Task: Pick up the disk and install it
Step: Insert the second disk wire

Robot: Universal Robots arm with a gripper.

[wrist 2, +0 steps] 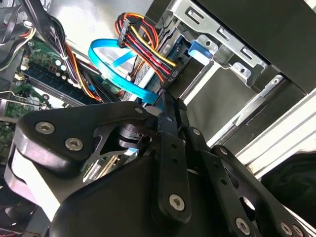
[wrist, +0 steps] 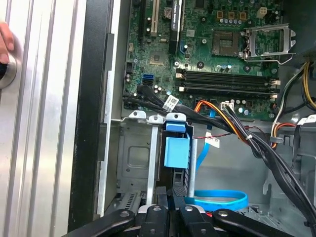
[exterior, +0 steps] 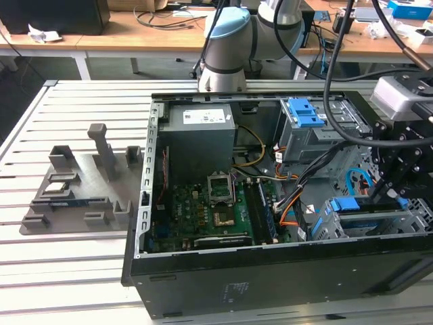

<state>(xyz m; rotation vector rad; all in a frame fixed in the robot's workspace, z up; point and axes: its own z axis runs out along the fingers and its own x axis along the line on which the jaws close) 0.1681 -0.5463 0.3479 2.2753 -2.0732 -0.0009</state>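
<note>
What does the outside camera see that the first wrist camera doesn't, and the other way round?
The exterior view adds the grey fixture beside the computer case, the big grey box with a white sticker, and the arm's base. The first wrist view adds a person's hand outside the case. Both share the green motherboard, the orange-and-black cables, and the gripper down at the drive bay.

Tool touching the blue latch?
No. In the first wrist view the tool ends short of the blue latch; a gap shows.
</note>
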